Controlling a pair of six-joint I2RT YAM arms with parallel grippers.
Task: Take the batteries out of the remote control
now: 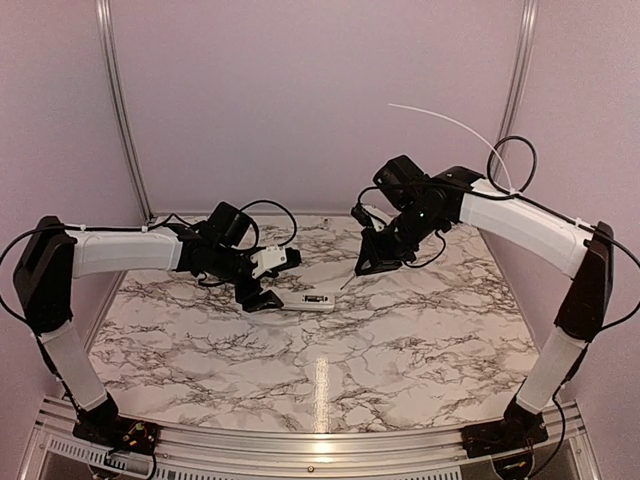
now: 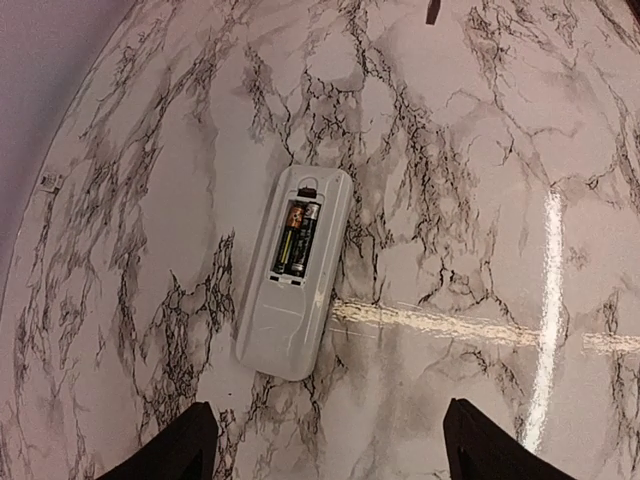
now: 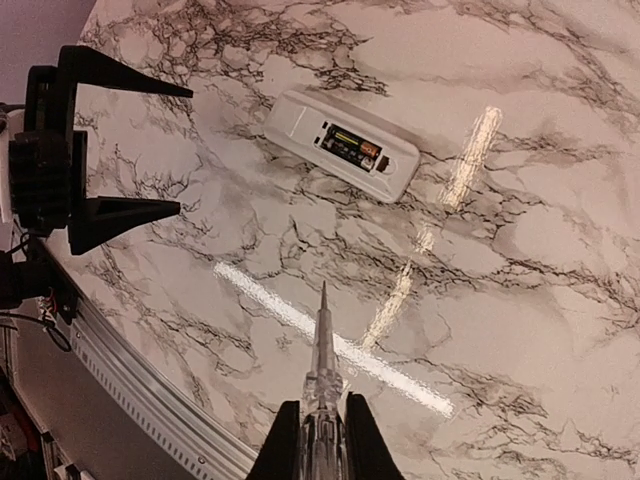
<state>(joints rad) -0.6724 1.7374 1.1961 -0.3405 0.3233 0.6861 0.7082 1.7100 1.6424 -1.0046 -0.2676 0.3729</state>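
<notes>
- On the marble table [image 2: 480,150], near its middle, the remote control [image 2: 285,325] lies flat with its back facing up.
- Its battery recess is uncovered, and the batteries [image 2: 297,238] sit inside it side by side, two dark cylinders lying along the remote's length.
- The left gripper [image 2: 328,410] hovers just beside the remote's end farthest from the recess. Its fingers are spread wide, touch nothing and hold nothing.
- The right gripper [image 3: 322,435] is above the table on the remote's other side, apart from it. It is clamped tight on a clear pointed tool [image 3: 321,350].
- The tool's tip aims towards the remote but stops short of it, over bare marble.
</notes>
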